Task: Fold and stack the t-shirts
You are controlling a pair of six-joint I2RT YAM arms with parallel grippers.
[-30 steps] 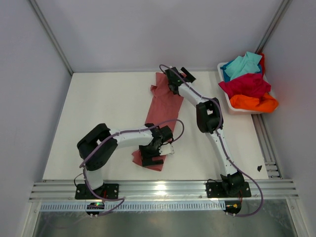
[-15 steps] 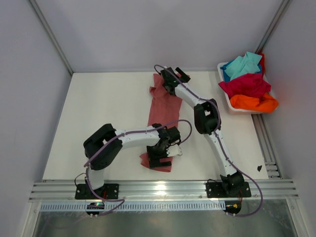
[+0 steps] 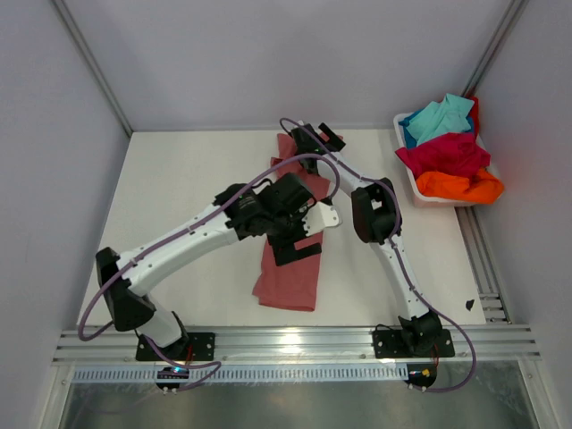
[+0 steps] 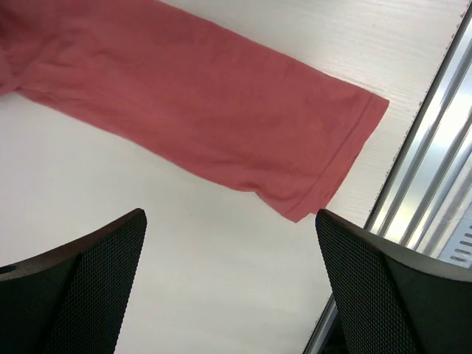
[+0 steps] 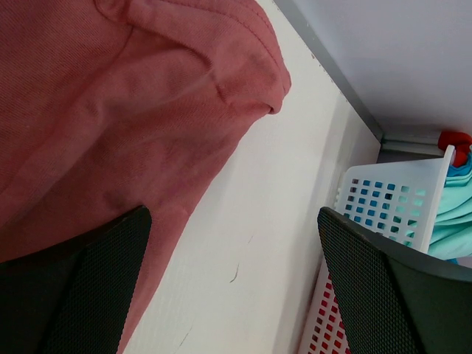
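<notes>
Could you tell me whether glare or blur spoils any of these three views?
Top external: even light, one glare spot on the near rail. Left wrist: pink t-shirt sharp, rail at right washed out. Right wrist: cloth weave crisp, no glare.

One salmon-pink tee (image 3: 288, 281) lies on the single desk (image 3: 179, 197). One white tub (image 3: 427, 198) holds more: one turquoise tee (image 3: 440, 118), one crimson tee (image 3: 444, 154) and one orange tee (image 3: 460, 186), with blue and red cloth showing at the back. There are two arms, the left arm (image 3: 192, 239) and the right arm (image 3: 398, 264), with one two-fingered tool apiece: the left tool (image 3: 297, 250) and the right tool (image 3: 315, 134).
</notes>
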